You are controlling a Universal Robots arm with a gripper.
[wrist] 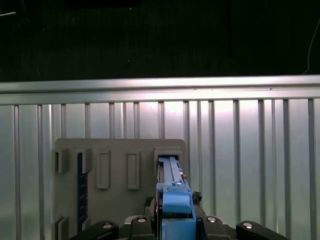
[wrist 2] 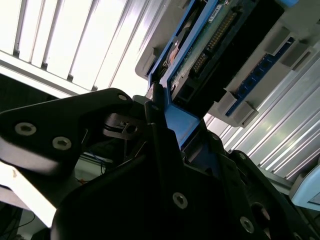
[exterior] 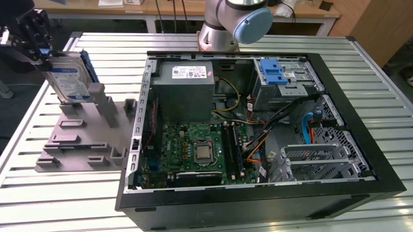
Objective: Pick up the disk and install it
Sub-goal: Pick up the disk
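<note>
The disk (exterior: pixel 68 79) is a silver drive with a blue-and-white label and a blue frame. It stands on edge at the far end of a grey holder (exterior: pixel 81 140), on the exterior view's left. My gripper (exterior: pixel 44 54) is shut on its upper edge, with the black fingers (wrist 2: pixel 155 130) clamped on the blue frame. In the second wrist view the disk's (wrist 2: pixel 207 47) green circuit board faces the camera. The first wrist view looks down the disk's (wrist: pixel 172 182) thin edge over a slot of the holder (wrist: pixel 117 150). Whether its lower edge still sits in the slot, I cannot tell.
An open black computer case (exterior: pixel 361 145) lies on the slatted metal table (exterior: pixel 380 72), at the exterior view's right of the holder. Inside are a grey power supply (exterior: pixel 187 82), a motherboard (exterior: pixel 197 150), loose cables and a drive bay with a blue latch (exterior: pixel 274 72). The arm's base (exterior: pixel 232 24) stands behind the case.
</note>
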